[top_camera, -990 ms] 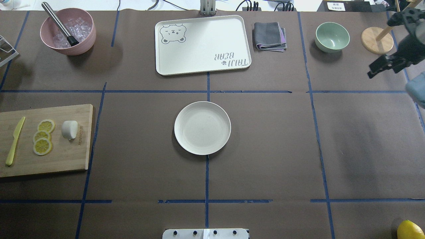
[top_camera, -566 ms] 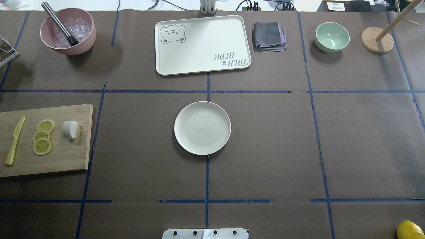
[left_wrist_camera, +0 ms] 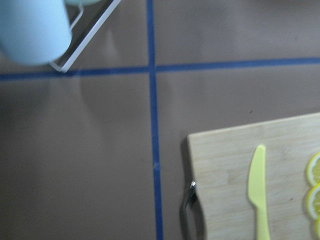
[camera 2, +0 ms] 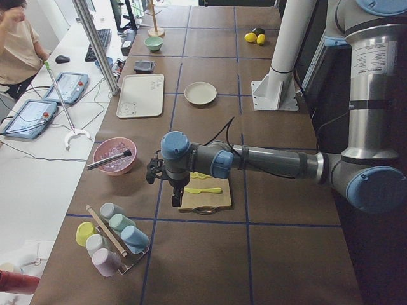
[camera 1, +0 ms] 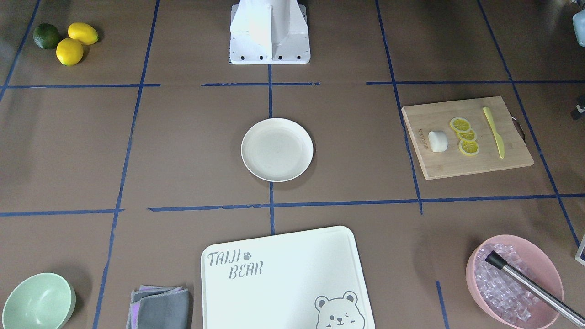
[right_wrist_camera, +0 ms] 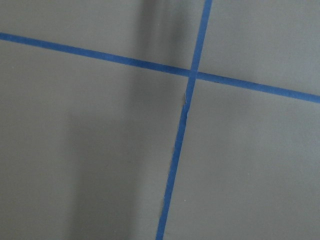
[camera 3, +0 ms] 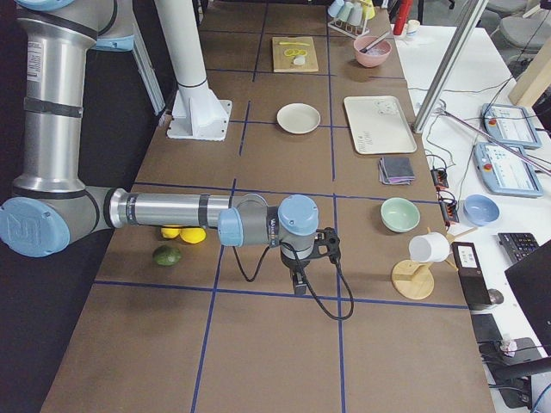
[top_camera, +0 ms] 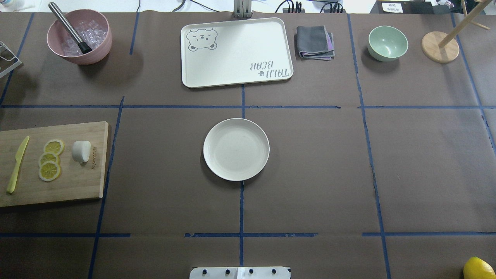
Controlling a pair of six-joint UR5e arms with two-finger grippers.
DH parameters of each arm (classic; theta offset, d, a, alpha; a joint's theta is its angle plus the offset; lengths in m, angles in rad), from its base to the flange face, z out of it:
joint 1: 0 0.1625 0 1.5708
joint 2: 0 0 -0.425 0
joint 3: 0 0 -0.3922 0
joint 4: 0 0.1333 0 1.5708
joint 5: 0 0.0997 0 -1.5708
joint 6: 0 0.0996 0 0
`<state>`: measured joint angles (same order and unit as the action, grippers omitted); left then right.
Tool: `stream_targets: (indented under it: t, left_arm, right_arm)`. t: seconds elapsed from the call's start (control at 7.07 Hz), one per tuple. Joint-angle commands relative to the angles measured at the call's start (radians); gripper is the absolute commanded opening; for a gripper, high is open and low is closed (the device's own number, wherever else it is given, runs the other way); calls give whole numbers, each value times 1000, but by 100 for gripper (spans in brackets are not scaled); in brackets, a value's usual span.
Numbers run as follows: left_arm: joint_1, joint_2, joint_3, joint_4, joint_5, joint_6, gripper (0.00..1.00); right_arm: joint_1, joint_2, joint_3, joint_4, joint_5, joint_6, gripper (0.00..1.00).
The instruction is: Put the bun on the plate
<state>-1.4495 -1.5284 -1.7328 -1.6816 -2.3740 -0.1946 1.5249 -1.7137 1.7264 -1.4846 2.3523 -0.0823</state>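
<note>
The bun, a small white lump, lies on the wooden cutting board at the table's left, beside the lemon slices and a yellow knife. The cream plate sits bare at the table's middle, also plate, with the bun well apart from it. My left gripper hangs over the board's outer end, away from the bun; I cannot tell if it is open. My right gripper hovers above bare table at the far right end; its state cannot be told either.
A pink bowl of ice with a metal tool stands back left. The bear board, folded cloths, green bowl and wooden stand line the back. Lemons lie near my base. A cup rack stands past the board.
My right gripper, seen a second ago at the overhead view's upper right edge, has moved out of that view to the right. The bun and plate have not moved.
</note>
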Motion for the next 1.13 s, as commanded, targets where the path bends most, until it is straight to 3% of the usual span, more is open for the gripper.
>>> stream_targets:
  t: [0.0,0.14,0.28,0.57,0.71,0.99]
  left_arm:
    - [49,-30,-19,-94,-14,-97,100]
    - [169,-29,-7,-256,-17,-114,100]
    - [246,-36,-2,-274,2,-258,100]
    - [425,-41,-62,-276,152,-554,100]
    - [490,-45,-68,-285,162,-662,100]
    - [604,-55,-59,-329,269,-764,100]
  right_arm:
    - [0,0,4,1,-1,21,100]
    - [0,0,4,3,1,21,100]
    - [0,-3,5,4,2,21,100]
    - [0,-4,5,6,2,21,100]
    - [0,-4,7,6,2,21,100]
    - [0,-4,4,7,2,22,100]
